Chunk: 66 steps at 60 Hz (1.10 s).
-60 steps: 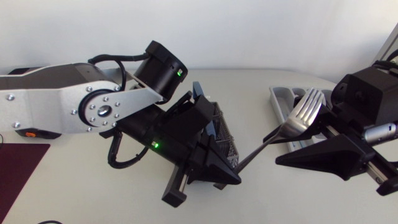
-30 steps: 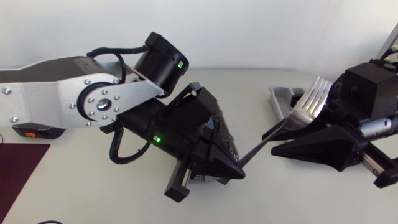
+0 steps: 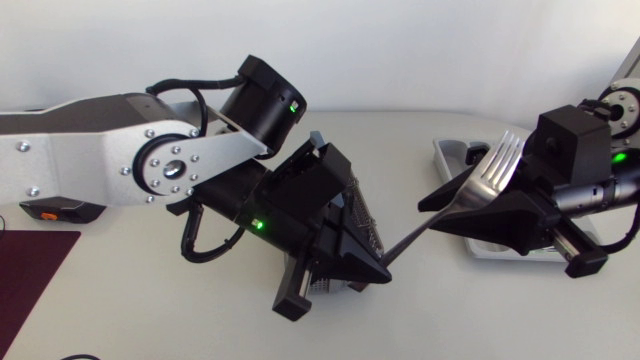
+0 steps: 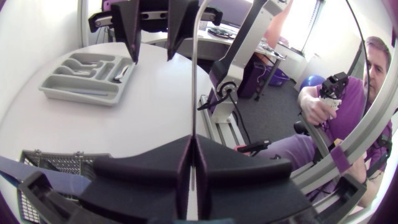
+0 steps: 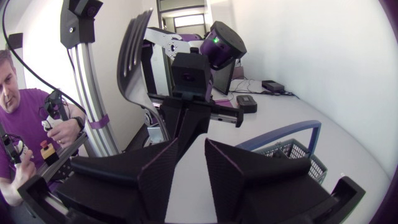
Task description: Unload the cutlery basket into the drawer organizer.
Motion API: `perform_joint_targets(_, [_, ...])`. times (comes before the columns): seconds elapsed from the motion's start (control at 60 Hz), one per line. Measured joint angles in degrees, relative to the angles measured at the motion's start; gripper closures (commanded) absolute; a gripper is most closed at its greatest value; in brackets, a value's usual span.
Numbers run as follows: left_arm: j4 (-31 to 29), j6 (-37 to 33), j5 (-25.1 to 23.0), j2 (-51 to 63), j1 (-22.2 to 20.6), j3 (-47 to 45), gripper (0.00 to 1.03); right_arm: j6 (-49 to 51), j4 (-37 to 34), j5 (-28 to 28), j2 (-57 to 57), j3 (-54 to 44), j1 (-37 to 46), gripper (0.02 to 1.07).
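From above, the left gripper (image 3: pixel 376 276) pinches the fork (image 3: pixel 482 183) by its handle end beside the cutlery basket (image 3: pixel 366 226), shaft running toward the spread right gripper (image 3: pixel 428 217) at the drawer organizer (image 3: pixel 441 150). The left wrist view puts the shaft between those fingers. The right wrist view shows the tines ahead and to one side.

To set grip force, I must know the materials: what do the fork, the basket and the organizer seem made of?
The fork: polished metal, likely steel; it gleams. The basket: a dark fine grid, plastic or coated wire, I cannot tell. The organizer: matte grey with rounded moulded walls, probably plastic.
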<state>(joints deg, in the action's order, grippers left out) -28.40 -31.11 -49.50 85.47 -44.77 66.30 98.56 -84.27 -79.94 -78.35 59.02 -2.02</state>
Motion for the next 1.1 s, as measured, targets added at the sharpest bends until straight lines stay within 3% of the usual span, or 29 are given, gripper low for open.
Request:
perform_joint_targets(0.467, [3.3, 1.2, 3.1, 1.3, -1.8, 0.1, 1.00, -2.0, 12.6, 5.2, 0.0, -6.7, 3.3, 0.71])
perform_joint_targets(1.1, [16.0, 9.0, 4.9, 3.8, -0.9, 0.1, 1.00, -11.0, 13.4, 2.2, 7.1, -7.0, 2.4, 0.71])
